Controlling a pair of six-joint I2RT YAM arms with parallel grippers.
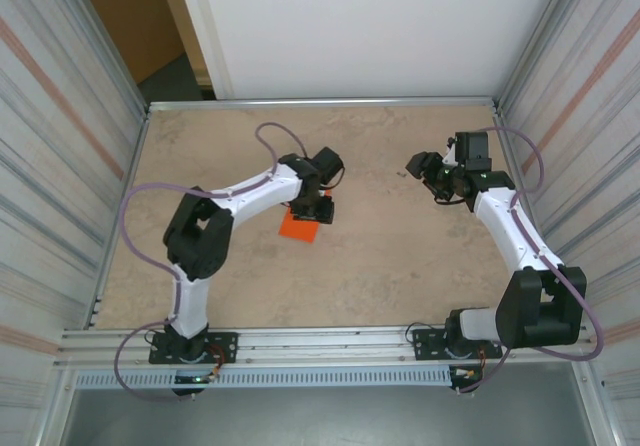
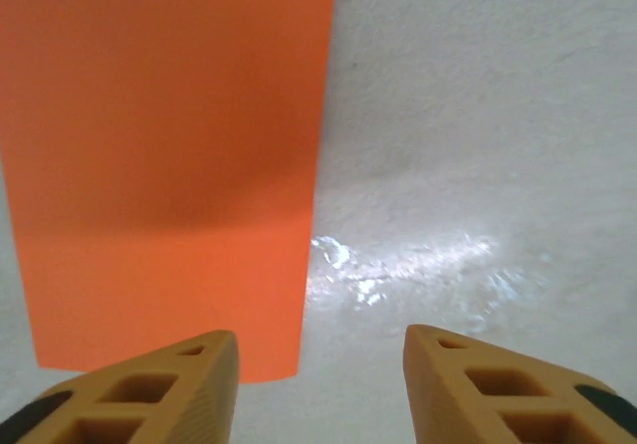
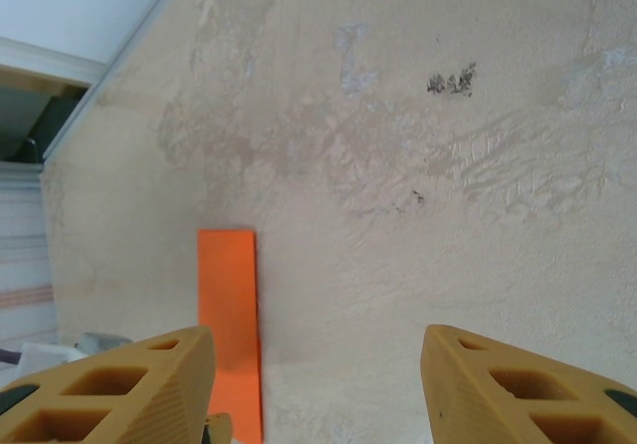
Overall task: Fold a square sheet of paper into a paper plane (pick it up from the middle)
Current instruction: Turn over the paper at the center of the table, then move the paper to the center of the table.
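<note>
**A:** Where is the orange paper, and which way does it run?

**B:** Flat on the table, under my left gripper. It looks like a long strip. From my left wrist its length runs straight away from my fingers, and the frame cuts off the far end.

**A:** Are you gripping it?

**B:** No. My left gripper and my right gripper are both released, fingers spread over the table. From above, my left gripper hides part of the paper. I can't tell if it's folded.

Jaws apart on left gripper and right gripper alike.
</note>
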